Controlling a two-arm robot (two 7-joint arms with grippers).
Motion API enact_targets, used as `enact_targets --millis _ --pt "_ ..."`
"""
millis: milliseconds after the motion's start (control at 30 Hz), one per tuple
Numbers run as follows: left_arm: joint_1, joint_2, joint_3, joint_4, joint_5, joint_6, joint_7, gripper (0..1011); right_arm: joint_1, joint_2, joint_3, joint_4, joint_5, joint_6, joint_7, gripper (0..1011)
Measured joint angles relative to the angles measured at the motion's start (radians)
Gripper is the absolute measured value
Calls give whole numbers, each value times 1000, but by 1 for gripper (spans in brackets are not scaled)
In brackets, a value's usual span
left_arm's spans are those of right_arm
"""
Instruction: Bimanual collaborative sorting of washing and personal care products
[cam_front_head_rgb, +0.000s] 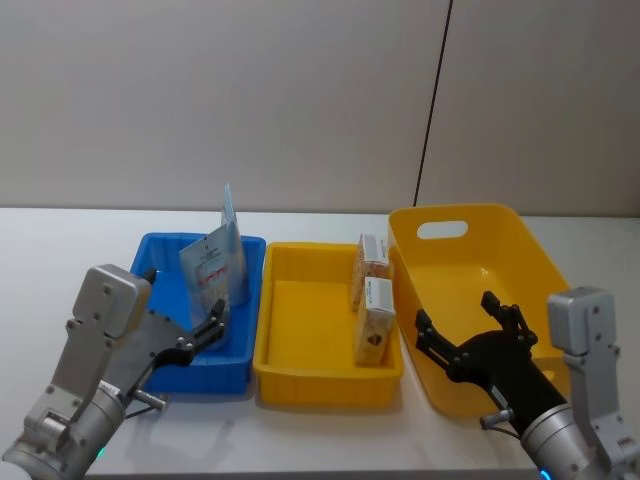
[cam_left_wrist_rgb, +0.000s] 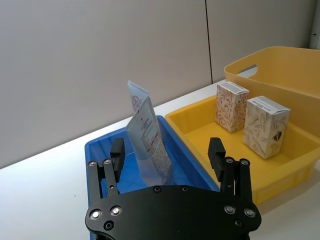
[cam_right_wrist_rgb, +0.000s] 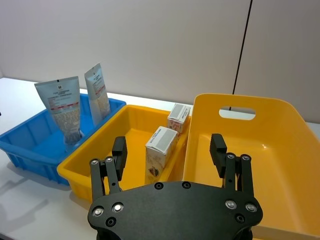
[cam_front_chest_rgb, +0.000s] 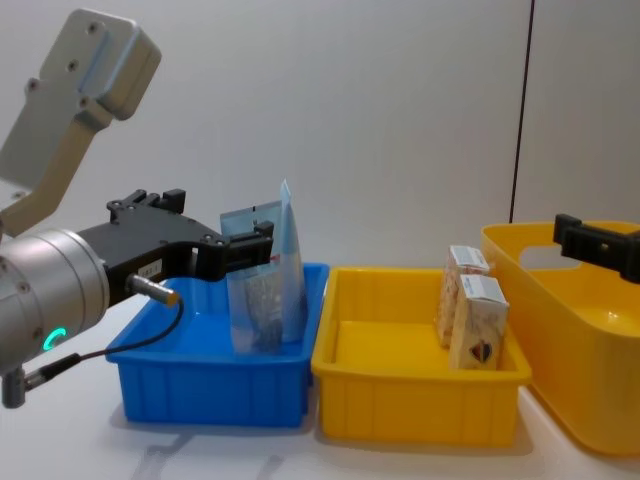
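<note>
**Operator:** So, where are the things I have to sort?

**Helper:** You have two tubes (cam_front_head_rgb: 212, 265) standing in the blue bin (cam_front_head_rgb: 165, 243). You also have two cartons (cam_front_head_rgb: 372, 320) standing in the yellow tray (cam_front_head_rgb: 300, 310), by its right wall. The big yellow bin (cam_front_head_rgb: 470, 270) sits next to them on the tabletop (cam_front_head_rgb: 60, 230), and nothing lies in it.

**Operator:** Which arm is close to the tubes?

**Helper:** Your left one. Your left pincer (cam_left_wrist_rgb: 167, 150) hangs over the near end of the blue bin, with its fingers spread wide and holding nothing. The tubes are just ahead of it, almost in line with the gap between its fingers.

**Operator:** Which way do the tubes point?

**Helper:** They point up and down, with the flat ends on top, and they lean back a little. I think you need to go straight forward and close on a tube from its two sides.

**Operator:** And my right arm?

**Helper:** Your right pincer (cam_right_wrist_rgb: 168, 146) is wide open too and holds nothing. It hangs at the near end of the big yellow bin. The cartons stand tall, a bit ahead of it and off to its left. So for a carton, your right arm is the nearer one.
</note>
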Motion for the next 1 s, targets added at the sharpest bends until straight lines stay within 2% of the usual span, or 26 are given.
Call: enact_targets --millis 267,667,800,1000 --pt "0 0 -6 2 -8 -1 -14 1001 0 0 0 0 0 0 0 1003" --pt "-10 -7 -41 37 -79 -7 -72 1002 0 0 0 0 0 0 0 1003" --pt "-34 -17 -59 83 -117 -7 -110 1001 0 0 0 0 0 0 0 1003" --pt "-74 -31 -72 150 -148 -9 -150 1001 0 0 0 0 0 0 0 1003"
